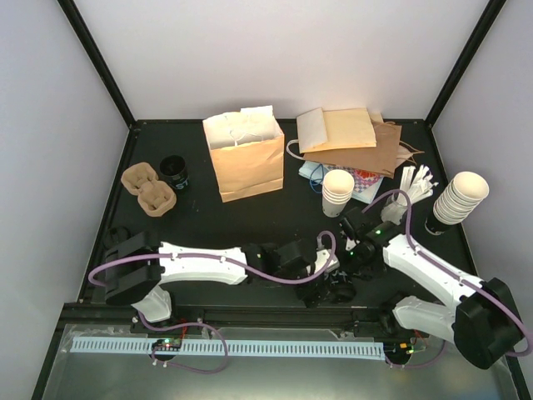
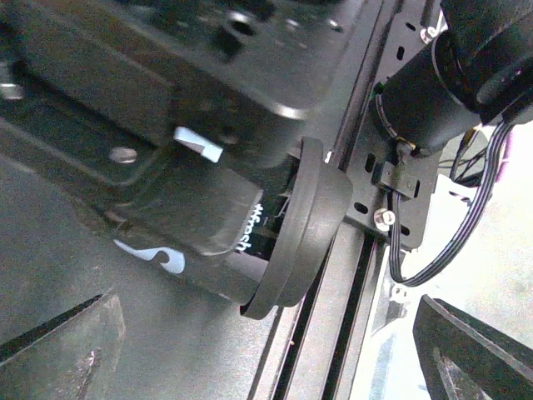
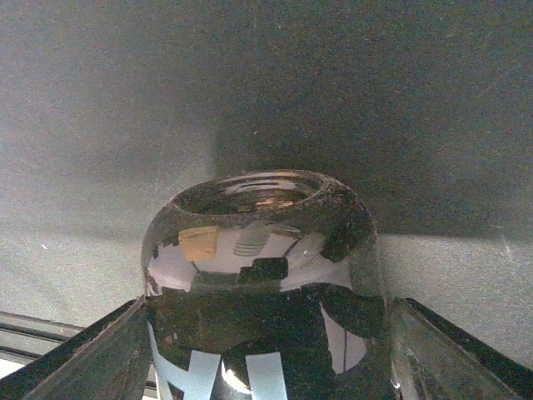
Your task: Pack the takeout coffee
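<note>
The takeout coffee (image 3: 262, 275) is a glossy black cup with white print and a black lid (image 2: 308, 225). It lies on its side, its base towards the right wrist camera. My right gripper (image 3: 266, 354) is shut on it, a finger (image 3: 108, 358) pressed against each side. In the left wrist view the right gripper's black body (image 2: 166, 108) covers the upper part of the cup (image 2: 208, 250). My left gripper (image 2: 266, 342) stands wide open just above the cup, touching nothing. In the top view both grippers meet near the front edge, left (image 1: 326, 273) and right (image 1: 350, 257), partly hiding the cup.
An open brown paper bag (image 1: 246, 158) stands upright at the back centre. Brown pulp trays (image 1: 150, 190) and another black cup (image 1: 175, 171) sit at the back left. Cream cup stacks (image 1: 337, 192) (image 1: 460, 198) and flat bags (image 1: 350, 137) fill the back right. The table's front rail (image 2: 333, 333) runs under the lid.
</note>
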Robot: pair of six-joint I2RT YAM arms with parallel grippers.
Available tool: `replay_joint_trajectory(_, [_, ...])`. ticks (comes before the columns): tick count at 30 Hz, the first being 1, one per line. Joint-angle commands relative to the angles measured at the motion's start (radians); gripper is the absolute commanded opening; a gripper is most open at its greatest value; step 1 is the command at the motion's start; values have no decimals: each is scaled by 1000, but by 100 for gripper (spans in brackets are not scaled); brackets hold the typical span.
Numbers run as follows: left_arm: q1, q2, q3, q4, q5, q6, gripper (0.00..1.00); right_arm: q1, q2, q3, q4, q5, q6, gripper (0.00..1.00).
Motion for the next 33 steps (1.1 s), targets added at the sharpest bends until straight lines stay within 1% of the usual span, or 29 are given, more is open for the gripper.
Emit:
replay_joint_trajectory(1, [-34,38,38,43,-37,103,97,-3,16,22,24,-26,9,78])
replay_joint_trajectory(4, [-51,64,63,32,-64,114,95,-2,26,27,27,-30,9,78])
replay_joint_trajectory(7, [-59,105,93,-1,-90,113,88,-3,34,35,29,-32,8,78])
replay_joint_trajectory(11, [-65,125,105,-12,-110,101,84,-3,39,40,27,-30,6,78])
replay_joint_trajectory(15, [-65,129,101,-5,-116,82,69,-4,42,43,27,-32,10,78])
replay_joint_trajectory(21, [-65,129,92,-24,-188,40,52,-4,37,58,20,-32,15,78])
replay_joint_trajectory(29, [-65,100,71,-27,-229,14,38,-4,18,73,4,-18,26,78])
replay_joint_trajectory(33, [-66,92,74,-42,-244,3,35,-4,0,111,-31,22,28,80])
